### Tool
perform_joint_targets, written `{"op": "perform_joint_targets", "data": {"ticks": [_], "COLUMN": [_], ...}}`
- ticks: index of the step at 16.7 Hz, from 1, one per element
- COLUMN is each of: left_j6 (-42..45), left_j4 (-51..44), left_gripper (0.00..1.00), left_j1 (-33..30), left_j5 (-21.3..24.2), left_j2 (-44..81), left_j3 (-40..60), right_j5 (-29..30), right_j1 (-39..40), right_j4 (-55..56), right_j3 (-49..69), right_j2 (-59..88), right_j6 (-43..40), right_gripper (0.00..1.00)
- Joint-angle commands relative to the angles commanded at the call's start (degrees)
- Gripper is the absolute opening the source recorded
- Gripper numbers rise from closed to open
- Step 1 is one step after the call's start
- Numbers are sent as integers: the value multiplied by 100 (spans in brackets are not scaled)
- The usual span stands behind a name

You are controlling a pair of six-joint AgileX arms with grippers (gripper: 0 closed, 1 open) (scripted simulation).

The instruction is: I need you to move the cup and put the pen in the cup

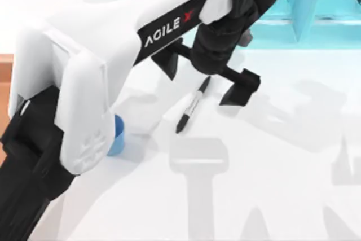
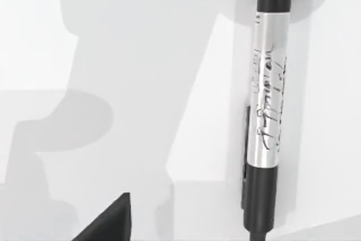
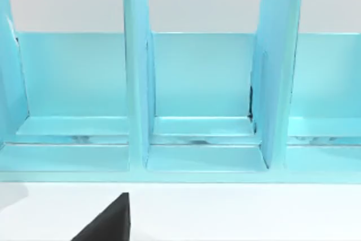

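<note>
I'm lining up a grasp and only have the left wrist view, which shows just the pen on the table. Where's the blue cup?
Observer: In the top view, the small blue cylindrical cup stands toward the table's left. It is partly hidden beneath the left arm and apart from the slim black-and-silver pen.
Operator: Is my gripper open?
Observer: Yes, the left gripper hangs open over one end of the pen, with a finger on either side.
Operator: And the right arm?
Observer: Its wrist camera faces the turquoise shelf unit.
</note>
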Motion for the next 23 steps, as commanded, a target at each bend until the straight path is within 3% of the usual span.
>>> {"op": "perform_joint_targets", "data": {"ticks": [5,14,19,23], "left_j6": [29,254,270,270], "left_j4": [183,1851,1961,1961], "left_gripper": [100,100,100,70], "left_j1": [38,244,260,260], "left_j5": [7,15,16,16], "left_j2": [17,349,367,367], "left_j3": [-165,-1447,-1535,-1535], "right_j5": [0,0,0,0], "right_j1": [0,0,0,0], "right_j4": [0,0,0,0], "right_j3": [0,0,0,0], "right_j2": [0,0,0,0], "right_j6": [0,0,0,0], "right_gripper": [100,100,100,100]}}
